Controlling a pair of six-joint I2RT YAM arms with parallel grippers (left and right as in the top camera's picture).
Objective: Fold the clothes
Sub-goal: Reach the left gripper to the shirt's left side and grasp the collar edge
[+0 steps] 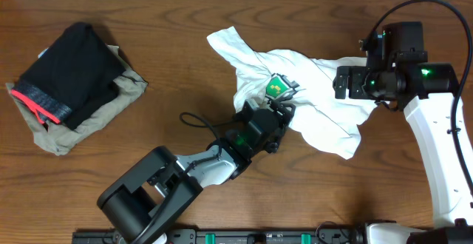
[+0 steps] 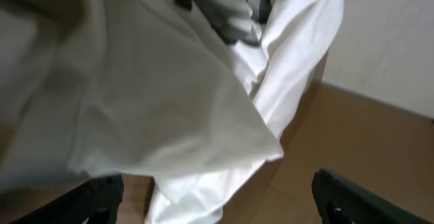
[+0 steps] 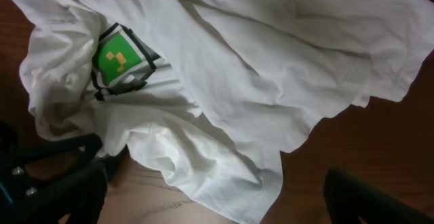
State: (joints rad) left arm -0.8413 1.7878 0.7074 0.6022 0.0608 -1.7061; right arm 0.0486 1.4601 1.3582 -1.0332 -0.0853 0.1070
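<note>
1. Currently you have one white T-shirt (image 1: 325,114) on the table (image 1: 185,22). It is crumpled and unfolded, at about 2 o'clock from the centre of the overhead view.
2. Note its one green-and-grey square graphic (image 1: 276,86), face up near the shirt's 9 o'clock side.
3. Count two other garments, stacked at 9 o'clock and well apart from the T-shirt. One black garment (image 1: 70,70) with a red-pink band lies on top of one tan garment (image 1: 96,122).
4. Count two grippers. The left gripper (image 1: 284,112) reaches in from 7 o'clock to the shirt and sits just beside the graphic, at its 5 o'clock. In the left wrist view its fingers (image 2: 88,198) stand wide apart. White cloth lies in the gap between them, and nothing is clamped.
5. The right gripper (image 1: 341,81) sits toward 3 o'clock, over the shirt's right-hand edge. In the right wrist view its fingers (image 3: 369,200) are spread wide above the cloth and hold nothing.
</note>
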